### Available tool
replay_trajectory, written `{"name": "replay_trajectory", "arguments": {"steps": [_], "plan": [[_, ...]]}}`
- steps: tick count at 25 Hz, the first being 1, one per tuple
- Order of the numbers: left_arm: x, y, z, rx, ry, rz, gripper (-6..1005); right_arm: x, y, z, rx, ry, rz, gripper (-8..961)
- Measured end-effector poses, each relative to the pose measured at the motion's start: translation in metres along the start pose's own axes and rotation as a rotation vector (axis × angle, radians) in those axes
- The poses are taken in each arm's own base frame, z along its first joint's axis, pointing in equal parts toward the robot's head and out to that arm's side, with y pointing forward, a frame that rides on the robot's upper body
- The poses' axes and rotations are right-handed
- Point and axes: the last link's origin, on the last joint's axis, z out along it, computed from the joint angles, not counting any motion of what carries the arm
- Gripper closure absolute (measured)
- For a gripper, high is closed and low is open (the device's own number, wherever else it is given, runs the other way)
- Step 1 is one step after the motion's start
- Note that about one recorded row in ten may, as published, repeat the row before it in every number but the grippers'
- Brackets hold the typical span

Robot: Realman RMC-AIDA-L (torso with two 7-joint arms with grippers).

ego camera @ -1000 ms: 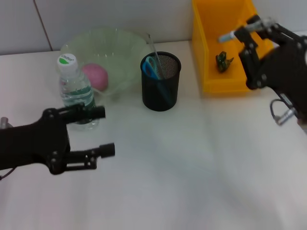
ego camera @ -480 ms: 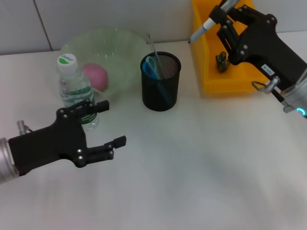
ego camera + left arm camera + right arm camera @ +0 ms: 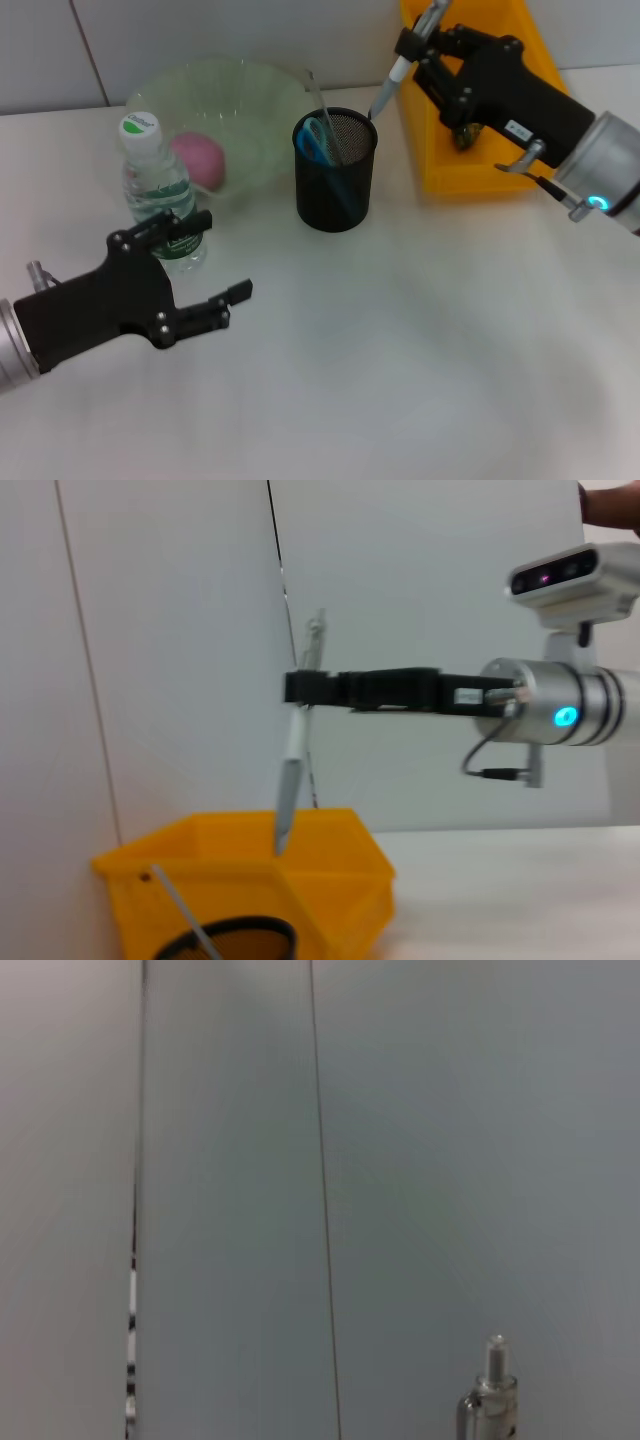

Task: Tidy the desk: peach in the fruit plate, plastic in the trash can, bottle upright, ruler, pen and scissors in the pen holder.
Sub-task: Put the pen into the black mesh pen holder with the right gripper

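Observation:
My right gripper (image 3: pixel 415 45) is shut on a grey pen (image 3: pixel 397 70) and holds it tilted, tip just above the far right rim of the black mesh pen holder (image 3: pixel 335 190). Blue-handled scissors (image 3: pixel 315 140) and a clear ruler (image 3: pixel 320 105) stand in the holder. The pink peach (image 3: pixel 197 160) lies in the green fruit plate (image 3: pixel 255 90). The water bottle (image 3: pixel 155 190) stands upright. Green plastic (image 3: pixel 463 130) lies in the yellow trash can (image 3: pixel 440 160). My left gripper (image 3: pixel 220 258) is open and empty beside the bottle. The pen also shows in the left wrist view (image 3: pixel 290 780).
The white desk (image 3: pixel 400 350) stretches in front of the holder and to the right. The wall stands close behind the plate and the trash can. The left wrist view shows the trash can (image 3: pixel 330 870) and the right arm (image 3: pixel 420 688) above it.
My right gripper has carried the pen left, from over the trash can to above the pen holder's rim. My left arm has shifted slightly and stays open.

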Motion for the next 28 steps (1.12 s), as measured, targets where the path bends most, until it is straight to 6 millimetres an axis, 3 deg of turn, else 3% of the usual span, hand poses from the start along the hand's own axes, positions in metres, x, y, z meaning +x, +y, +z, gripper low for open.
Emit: {"name": "replay_trajectory", "arguments": {"steps": [11,28], "plan": [[-0.006,0.017,0.001,-0.098,-0.037,-0.092,155,0.009,-0.005,0.024,0.005,0.11,0.017,686],[-0.001,0.013,0.001,-0.099,-0.041,-0.115,153,0.024,-0.004,0.045,-0.015,0.274,-0.001,669]]}}
